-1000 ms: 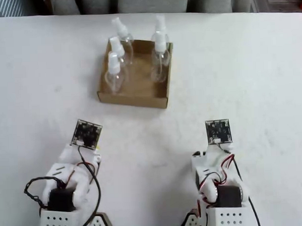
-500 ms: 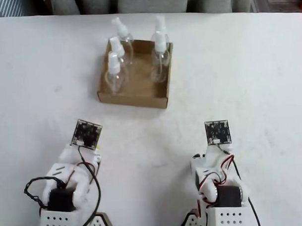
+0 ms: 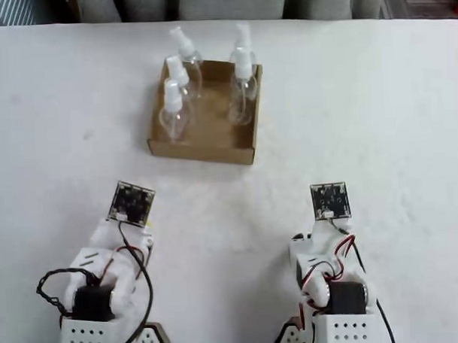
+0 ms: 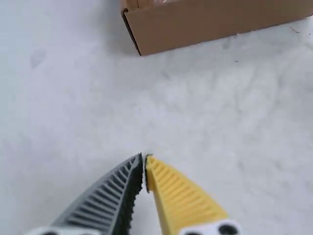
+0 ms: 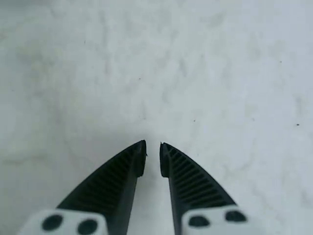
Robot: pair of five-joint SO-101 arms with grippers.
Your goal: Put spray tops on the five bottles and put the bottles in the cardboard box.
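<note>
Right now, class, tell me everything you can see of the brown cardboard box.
The shallow, square brown cardboard box is an open-topped tray with low walls, lying flat on the white table, towards its far side. Its walls look intact and undented. Five clear plastic bottles with white spray tops stand upright inside it, three along the left wall and two along the right, leaving the middle of its floor bare.

Brown cardboard box point(image 3: 202, 151), clear bottles point(image 3: 172, 121), grey-and-yellow left claw point(image 4: 145, 159), black right claw point(image 5: 152, 147)
</note>
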